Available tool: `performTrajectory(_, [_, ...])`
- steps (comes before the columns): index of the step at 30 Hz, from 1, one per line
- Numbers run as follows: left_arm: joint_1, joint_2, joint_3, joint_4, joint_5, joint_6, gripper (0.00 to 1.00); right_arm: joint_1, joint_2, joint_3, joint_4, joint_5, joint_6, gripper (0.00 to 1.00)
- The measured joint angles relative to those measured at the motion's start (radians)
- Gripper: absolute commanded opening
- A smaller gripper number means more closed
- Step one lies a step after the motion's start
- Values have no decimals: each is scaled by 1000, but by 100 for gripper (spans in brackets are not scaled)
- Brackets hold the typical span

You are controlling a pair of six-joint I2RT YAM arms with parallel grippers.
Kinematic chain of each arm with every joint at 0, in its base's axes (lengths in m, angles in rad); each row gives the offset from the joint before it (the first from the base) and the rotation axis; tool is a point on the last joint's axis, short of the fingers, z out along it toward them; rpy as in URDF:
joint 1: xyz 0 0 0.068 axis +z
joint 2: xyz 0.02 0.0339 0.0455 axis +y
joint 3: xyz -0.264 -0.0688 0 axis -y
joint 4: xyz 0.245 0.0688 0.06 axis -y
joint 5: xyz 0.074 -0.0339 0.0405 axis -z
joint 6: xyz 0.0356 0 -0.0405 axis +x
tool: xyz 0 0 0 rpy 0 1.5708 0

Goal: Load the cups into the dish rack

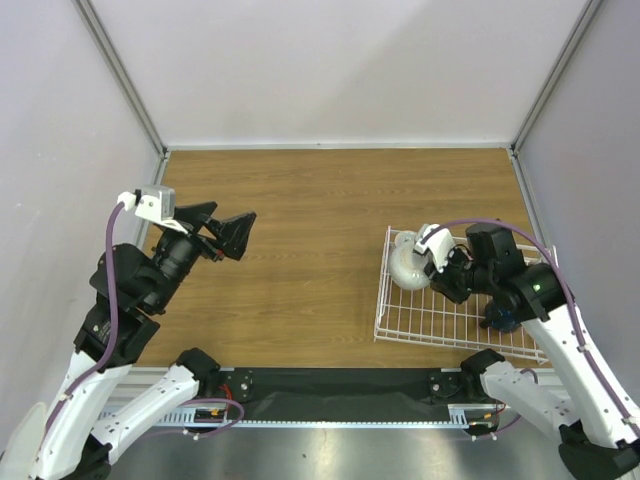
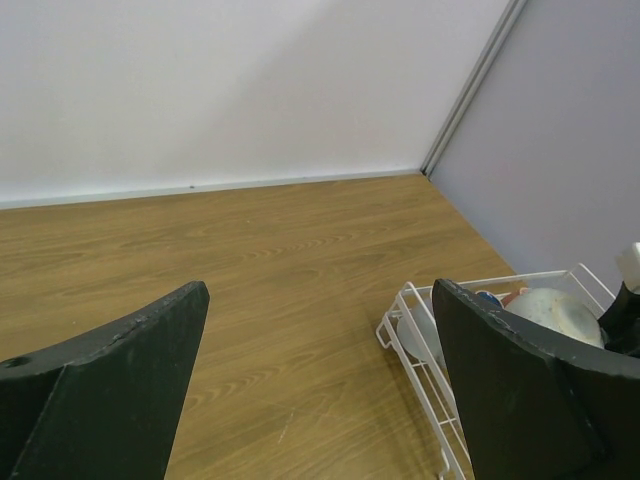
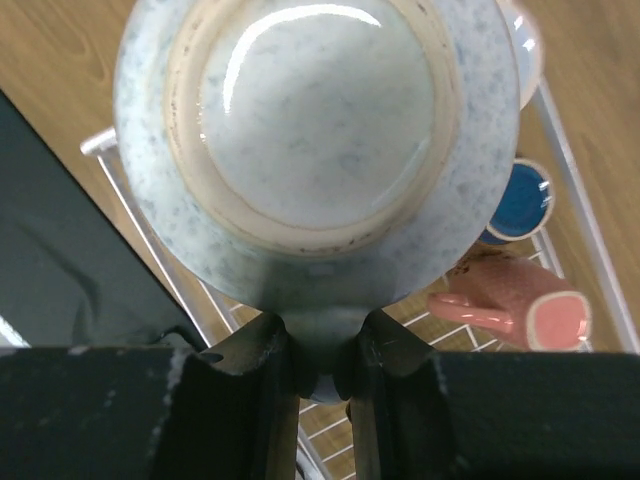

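Wood-grain table (image 1: 300,200) fills my overhead view, and on it the white wire dish rack (image 1: 430,325) sits at about 4 o'clock, close to the near edge. My left arm hangs over the table at 9 o'clock, well apart from the rack. The left gripper (image 2: 320,295) is spread wide with nothing between its black fingers (image 2: 120,380).

The right gripper (image 3: 322,340) is over the rack, its fingers pinched tight on the handle of the pale grey-blue mug (image 3: 320,130). That mug is at the rack's 10 o'clock corner with its speckled base turned to the wrist camera. I cannot tell from here whether it rests on the wires or hangs just above them.

In the right wrist view, a reddish-pink cup (image 3: 520,305) lies on its side in the rack at 4 o'clock from the mug. A dark blue cup (image 3: 520,195) sits at 3 o'clock, just beside the mug, partly hidden behind it.
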Motion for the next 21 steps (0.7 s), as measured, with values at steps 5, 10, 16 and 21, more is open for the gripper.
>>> performTrajectory(5, [0, 2, 1, -18, 3, -1, 100, -165, 26, -95, -23, -174, -160, 0])
performTrajectory(10, [0, -7, 1, -38, 0, -9, 100, -301, 93, -166, -60, -272, -274, 0])
performTrajectory(16, [0, -27, 1, -47, -9, -12, 100, -308, 126, -215, -25, -290, -372, 0])
performTrajectory(21, [0, -30, 1, -66, -27, -13, 100, -312, 139, -283, 29, -306, -406, 0])
